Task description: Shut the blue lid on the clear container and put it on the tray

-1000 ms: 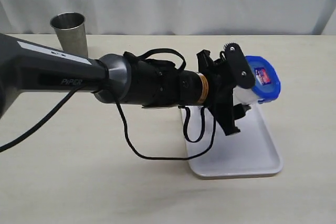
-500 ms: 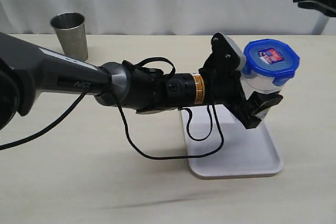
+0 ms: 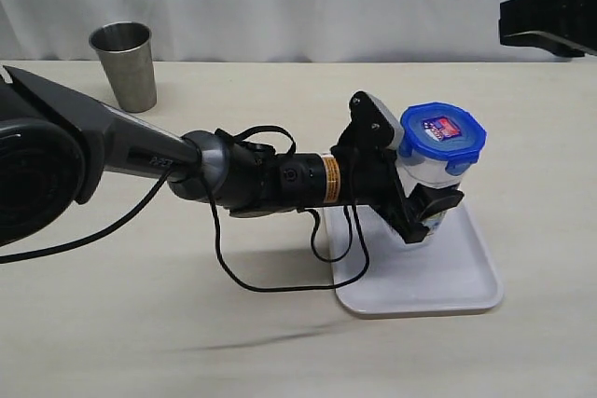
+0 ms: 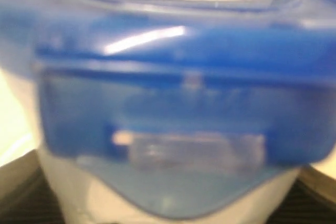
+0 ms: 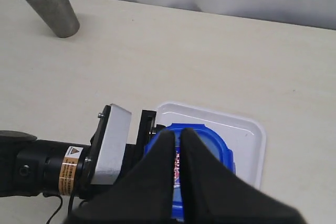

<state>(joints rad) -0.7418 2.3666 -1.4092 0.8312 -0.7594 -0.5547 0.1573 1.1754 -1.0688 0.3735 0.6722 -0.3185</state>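
left gripper (image 3: 409, 184) | clamps clear container (image 3: 431, 172) | blue lid (image 3: 442, 135) on | over tray (image 3: 457, 277)

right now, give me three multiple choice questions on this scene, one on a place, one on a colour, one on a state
1. Where does the steel cup stand?
A. on the table, apart from the tray
B. on the tray
C. on top of the lid

2. What colour is the lid on the clear container?
A. red
B. green
C. blue

3. How is the clear container placed?
A. lying flat on the table
B. upright in the left gripper
C. upside down on the tray

Answers:
1. A, the cup stands at the table's far side, well away from the tray.
2. C, the lid is blue all round its rim, with a sticker on top.
3. B, the left gripper clasps its sides and the lid faces up.
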